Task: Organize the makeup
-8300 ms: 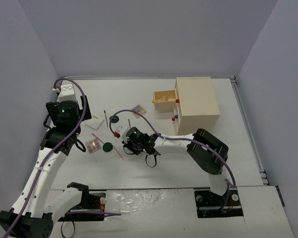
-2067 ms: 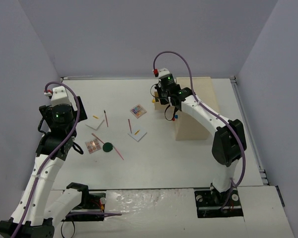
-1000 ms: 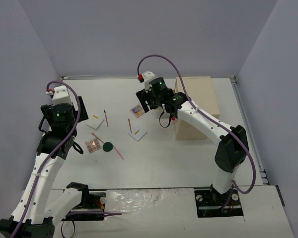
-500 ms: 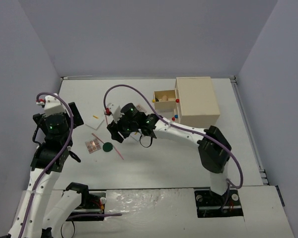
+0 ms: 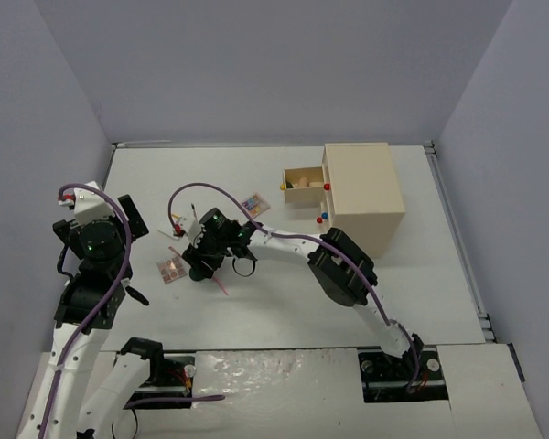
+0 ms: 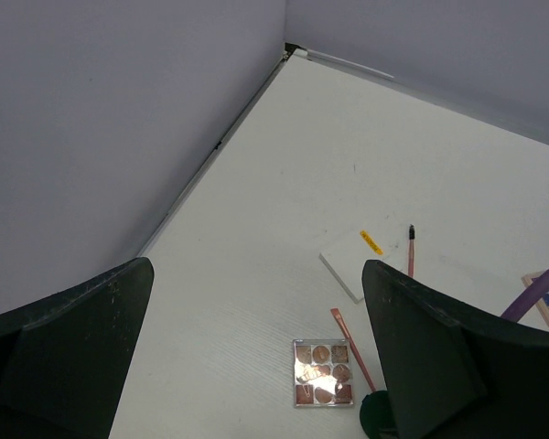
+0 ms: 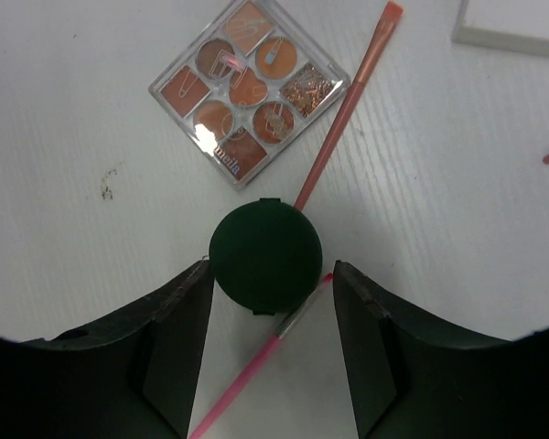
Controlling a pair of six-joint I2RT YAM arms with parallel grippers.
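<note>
The makeup lies scattered left of centre. A dark green round disc sits between the fingertips of my right gripper, which is open: its left finger is at the disc's edge, its right finger stands apart. A thin pink pencil runs under the disc. Beside these lie a brown eyeshadow palette, a pink brush and a white card. From above, the right gripper partly hides the disc. My left gripper hangs wide open and holds nothing, high over the table's left side.
The beige drawer box stands at the back right, its top drawer pulled out with items inside. A colourful palette lies behind the right arm. A purple cable arcs over the makeup. The side wall is close on the left.
My right arm has swung from the drawer box leftwards and down onto the green disc, its jaws narrowing. The left arm has drawn back toward the near left, still open.
</note>
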